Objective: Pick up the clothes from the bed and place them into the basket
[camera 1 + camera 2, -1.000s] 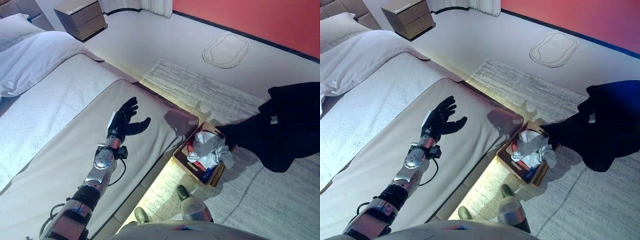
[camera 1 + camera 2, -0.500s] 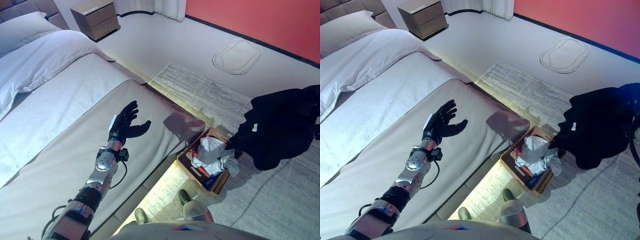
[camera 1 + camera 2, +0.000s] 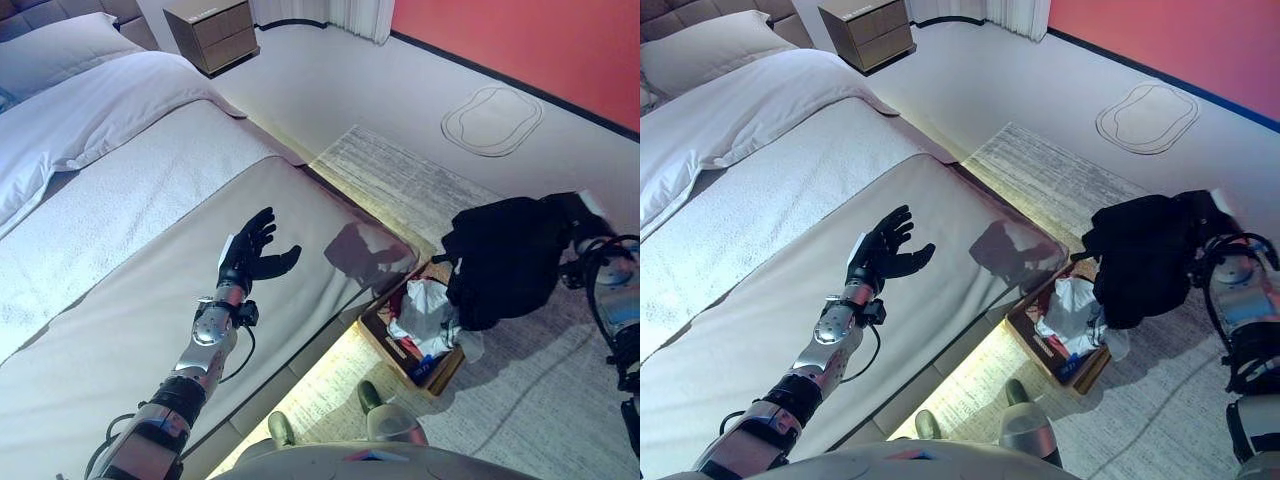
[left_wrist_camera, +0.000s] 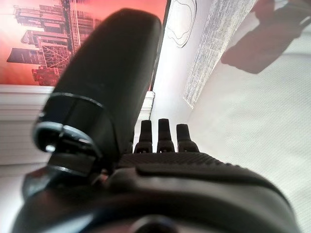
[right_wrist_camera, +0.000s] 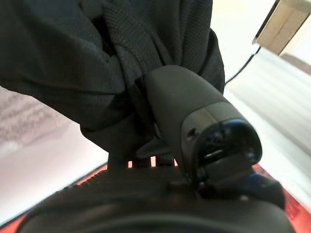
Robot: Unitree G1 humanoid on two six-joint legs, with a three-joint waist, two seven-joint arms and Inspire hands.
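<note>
A black garment (image 3: 505, 258) hangs from my right hand (image 3: 1212, 215) over the right end of the wooden basket (image 3: 383, 346), which stands on the rug beside the bed and holds white and coloured clothes (image 3: 425, 308). In the right wrist view my thumb (image 5: 192, 110) and fingers are curled into the black cloth (image 5: 73, 58). My left hand (image 3: 248, 257) is open with straight fingers above the beige bed cover (image 3: 120, 330), holding nothing; its fingers (image 4: 165, 133) also show in the left wrist view.
The bed (image 3: 130, 190) has a white blanket and a pillow (image 3: 70, 45) at the head. A wooden nightstand (image 3: 213, 32) stands at the back. A grey striped rug (image 3: 520, 400) lies under the basket, and a red wall (image 3: 540, 40) runs behind.
My right hand has carried the black garment left and down toward the basket, and the right arm has come into view. The camera has shifted. My left hand holds its place.
</note>
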